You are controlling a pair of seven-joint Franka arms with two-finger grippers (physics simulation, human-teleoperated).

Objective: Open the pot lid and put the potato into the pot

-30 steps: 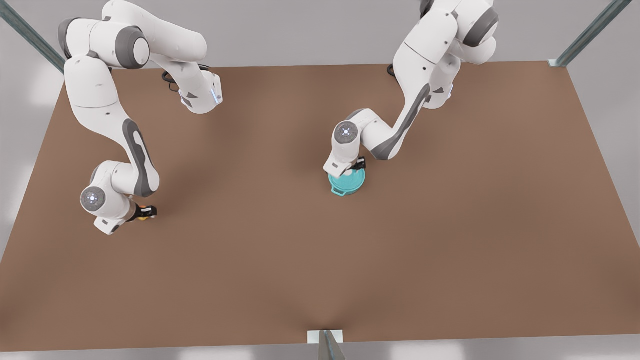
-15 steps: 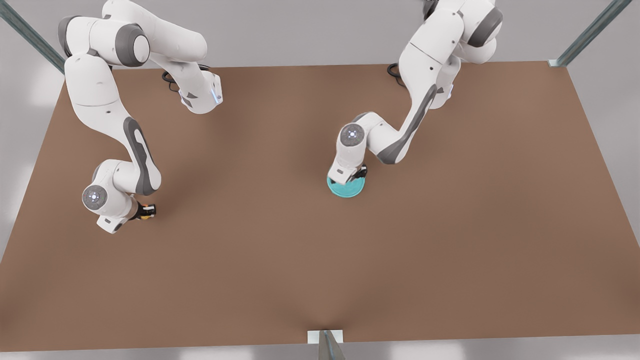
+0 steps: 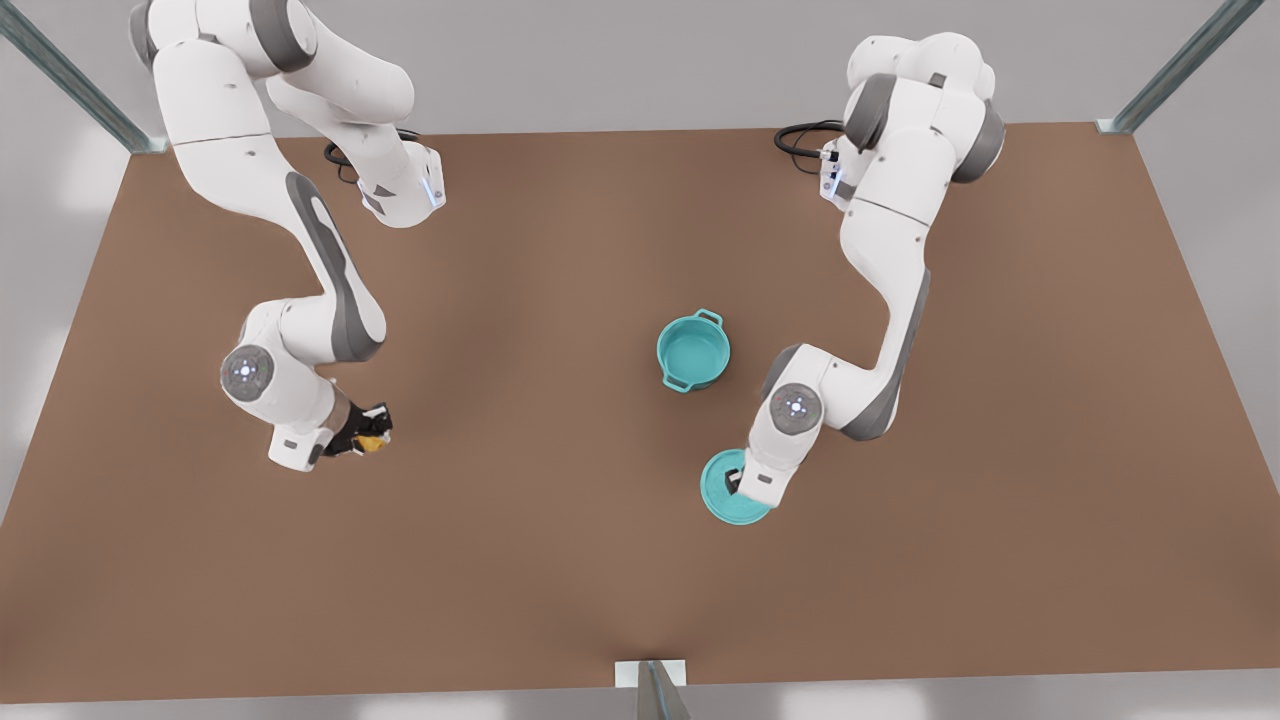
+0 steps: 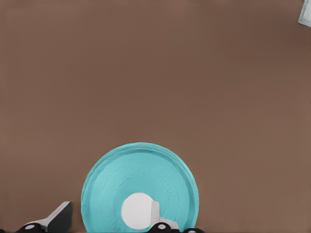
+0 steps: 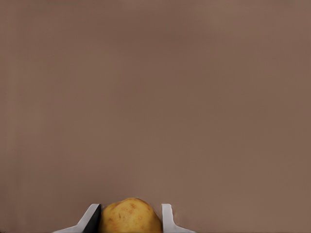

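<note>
The teal pot (image 3: 664, 347) stands uncovered mid-table, its teal inside showing. The pot lid (image 3: 724, 504) lies flat nearer the front edge, toward the front view's right of the pot. In the left wrist view the pot lid (image 4: 141, 179) shows its white knob (image 4: 136, 211). My left gripper (image 4: 108, 217) is open over it, one finger beside the knob, the other well away. At the front view's left, my right gripper (image 3: 372, 438) is shut on the yellow-brown potato (image 5: 130, 217), held between both fingers above the table.
Brown tabletop (image 3: 560, 520) stretches wide between the two arms and around the pot. Metal frame posts (image 3: 1180, 65) stand at the back corners, and a small bracket (image 3: 650, 675) sits at the front edge.
The left gripper carried the lid off the pot toward the front edge and opened. The right gripper moved the potato toward the table's middle.
</note>
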